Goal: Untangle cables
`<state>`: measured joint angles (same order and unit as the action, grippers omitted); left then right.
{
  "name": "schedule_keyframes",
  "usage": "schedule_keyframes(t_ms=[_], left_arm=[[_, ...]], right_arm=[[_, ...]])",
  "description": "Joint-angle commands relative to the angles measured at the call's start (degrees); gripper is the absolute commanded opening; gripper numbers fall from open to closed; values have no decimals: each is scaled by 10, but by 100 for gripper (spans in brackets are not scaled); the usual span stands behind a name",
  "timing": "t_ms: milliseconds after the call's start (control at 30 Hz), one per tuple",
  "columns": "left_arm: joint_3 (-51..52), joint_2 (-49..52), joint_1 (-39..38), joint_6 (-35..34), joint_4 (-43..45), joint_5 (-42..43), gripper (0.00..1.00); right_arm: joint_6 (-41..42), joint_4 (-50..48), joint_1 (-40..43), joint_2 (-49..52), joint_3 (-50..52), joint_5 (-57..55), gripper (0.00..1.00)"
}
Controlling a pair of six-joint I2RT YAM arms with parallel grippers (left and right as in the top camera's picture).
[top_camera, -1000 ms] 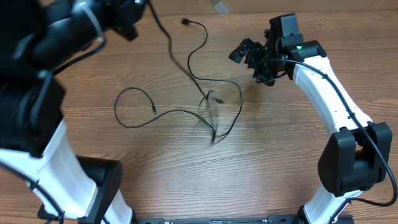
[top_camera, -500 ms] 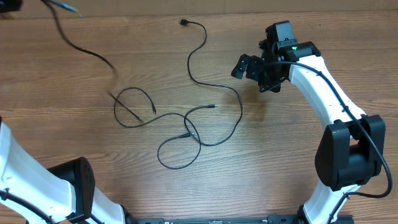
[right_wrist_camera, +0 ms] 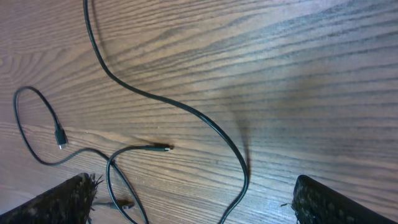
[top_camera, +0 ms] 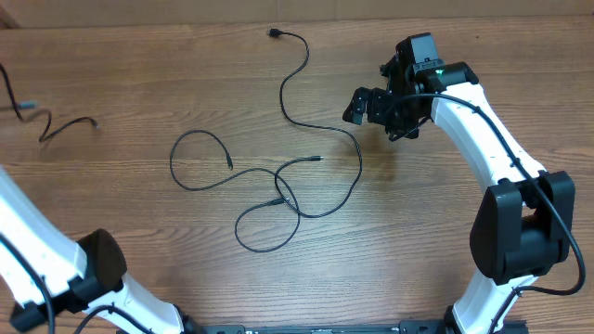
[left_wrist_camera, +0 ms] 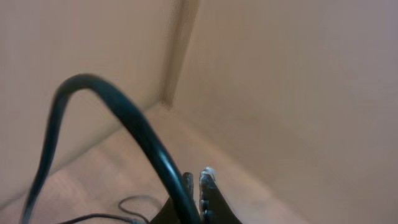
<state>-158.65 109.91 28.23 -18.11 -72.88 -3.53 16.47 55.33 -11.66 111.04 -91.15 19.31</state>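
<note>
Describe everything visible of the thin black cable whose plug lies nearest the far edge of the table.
The cable is thin, black and rubbery-looking, with a small dark plug at its far end. It lies flat on the wooden table in an S-shaped line, bending down to cross other strands mid-table. The right end effector hovers beside it without touching.

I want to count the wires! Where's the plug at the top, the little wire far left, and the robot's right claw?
top plug [top_camera: 275, 33], overhead view, on the cable's end tip.
far-left cable [top_camera: 70, 123], overhead view, middle of its strand.
right gripper [top_camera: 356, 104], overhead view, midway between its fingertips.
</note>
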Motion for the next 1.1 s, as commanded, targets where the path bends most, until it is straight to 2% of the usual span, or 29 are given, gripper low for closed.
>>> schedule_keyframes(t_ms=[0, 33, 67, 100, 333, 433, 533, 633, 900, 1000, 1067], left_arm=[[84, 45, 0, -19, -2, -106, 45], [114, 70, 2, -23, -10, -122, 64], [123, 80, 3, -28, -14, -121, 78], [132, 95, 6, -42, -23, -121, 99], [134, 111, 2, -53, -33, -109, 100], [134, 92, -9, -27, -31, -40, 100], [134, 75, -33, 27, -40, 59, 96], [134, 71, -69, 76, -63, 110, 93], [187, 71, -249, 163, -104, 122, 92], [236, 71, -324, 178, -85, 129, 92], [285, 71, -374, 176, -37, 141, 92]], right_arm=[[-5, 7, 1, -1, 5, 5, 100], [-5, 8, 1, -1, 5, 5, 100], [-5, 8, 1, -1, 5, 5, 100], [-5, 8, 0, -1, 5, 5, 100], [-10, 12, 5, -2, 2, 5, 100], [-17, 28, 17, -8, -16, 5, 100], [-18, 52, 43, -28, -47, 5, 100], [-18, 67, 68, -44, -69, 5, 100], [-20, 113, 156, -58, -92, 5, 100], [-20, 123, 178, -58, -92, 5, 100], [-23, 127, 192, -58, -92, 5, 100]])
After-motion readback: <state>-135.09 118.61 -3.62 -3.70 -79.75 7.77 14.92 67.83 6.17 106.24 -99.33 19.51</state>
